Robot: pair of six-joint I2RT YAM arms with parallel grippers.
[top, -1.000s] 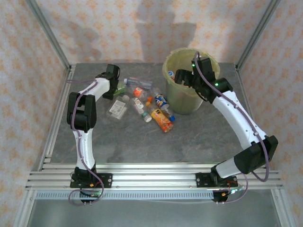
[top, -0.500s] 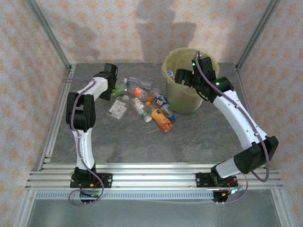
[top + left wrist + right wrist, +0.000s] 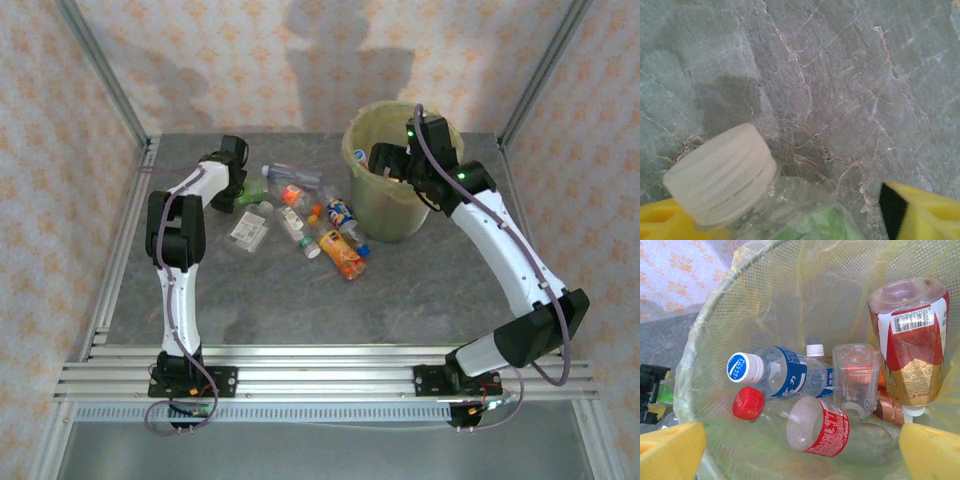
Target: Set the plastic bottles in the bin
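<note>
The left hand (image 3: 242,186) sits low at the upper-left end of the scatter of plastic bottles (image 3: 300,215) on the grey desk (image 3: 300,300). In its wrist view the left hand (image 3: 785,215) shows a yellow pad (image 3: 657,220) in each lower corner of the frame. A white-capped bottle (image 3: 722,180) with a green label lies between them (whether they press it I cannot tell). Several bottles lie loose to the left of the bin (image 3: 395,205). Among them are an orange bottle (image 3: 342,253), lowest in the frame, and a blue-labelled bottle (image 3: 342,212) just beside the bin's wall. The right hand (image 3: 388,160) hangs over the bin's mouth, right of centre near the top, its jaws spread wide with nothing between the pads (image 3: 672,452). Below it, inside the yellow-green liner (image 3: 790,300), lie a blue-capped bottle (image 3: 772,374), a red cap (image 3: 748,402), a red-labelled bottle (image 3: 820,427) and a clear squarish bottle (image 3: 855,372). At the upper right a red-and-gold labelled bottle (image 3: 910,340) stands neck down.
</note>
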